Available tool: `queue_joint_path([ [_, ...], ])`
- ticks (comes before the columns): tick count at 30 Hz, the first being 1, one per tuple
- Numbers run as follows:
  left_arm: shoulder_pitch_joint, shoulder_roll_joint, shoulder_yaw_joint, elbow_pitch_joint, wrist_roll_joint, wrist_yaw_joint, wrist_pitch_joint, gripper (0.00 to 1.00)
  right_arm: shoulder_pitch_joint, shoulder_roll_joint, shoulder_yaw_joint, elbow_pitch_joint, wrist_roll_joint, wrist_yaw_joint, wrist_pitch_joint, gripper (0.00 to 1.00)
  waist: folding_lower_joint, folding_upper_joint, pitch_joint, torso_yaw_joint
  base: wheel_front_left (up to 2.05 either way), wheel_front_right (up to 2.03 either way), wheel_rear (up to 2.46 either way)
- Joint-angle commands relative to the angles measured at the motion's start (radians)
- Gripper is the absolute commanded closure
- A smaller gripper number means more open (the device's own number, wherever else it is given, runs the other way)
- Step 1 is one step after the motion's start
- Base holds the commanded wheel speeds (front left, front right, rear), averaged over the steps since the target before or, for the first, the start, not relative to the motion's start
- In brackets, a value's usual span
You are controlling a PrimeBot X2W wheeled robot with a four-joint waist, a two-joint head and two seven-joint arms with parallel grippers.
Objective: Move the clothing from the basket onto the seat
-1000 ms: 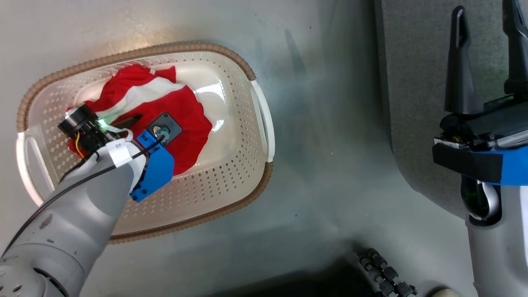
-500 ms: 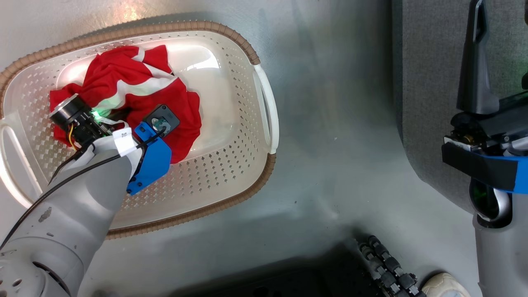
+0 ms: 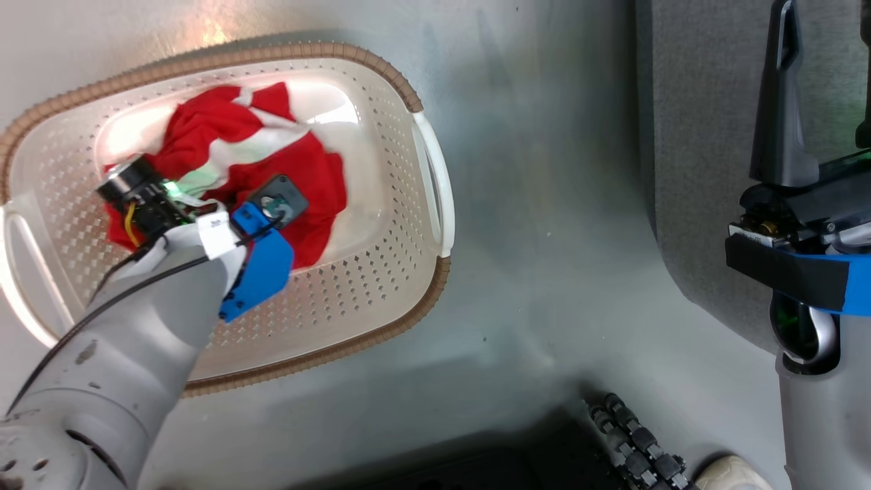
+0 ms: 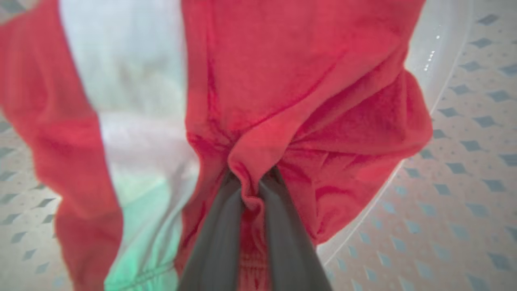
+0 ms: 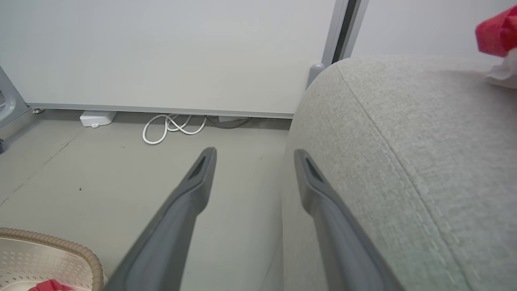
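Left wrist view: left fingers (image 4: pixel 218 242) pinch a fold of the red clothing (image 4: pixel 307 101) right between their tips, and the rest hangs bunched beyond them inside the basket (image 4: pixel 464 161). Over on the other arm, right fingers (image 5: pixel 194 190) are spread wide with nothing between them, the grey seat (image 5: pixel 404 161) alongside.

Garment (image 3: pixel 272 160): bright red with a broad white stripe, crumpled in a heap on the basket's bottom; one red fold is pinched between the closed fingers of the left gripper (image 4: pixel 252 180).
Second garment (image 5: pixel 494 30): a red bunch with white cloth beside it, lying on top of the seat at its far end.
Basket (image 3: pixel 381 78): cream-white, perforated walls, brown woven-look rim, upright, near the seat but apart from it.
Seat (image 5: pixel 404 141): grey upholstery, rounded edge, one stitched seam line.
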Motion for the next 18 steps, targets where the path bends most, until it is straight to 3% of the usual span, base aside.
queue_joint_path([
  [1,0.000,-0.012,-0.001,0.000,0.004,-0.006,-0.024,1.00,-0.014,0.001,-0.004,0.005,-0.003,0.001,-0.001,0.00,0.0000,0.0000,-0.022,0.007,0.00,0.00,0.00],
  [18,0.080,-0.129,0.003,-0.028,-0.095,-0.006,-0.205,1.00,0.015,-0.013,-0.005,0.076,-0.006,0.001,-0.001,0.00,0.0000,0.0000,-0.263,0.096,0.00,0.00,0.00],
])
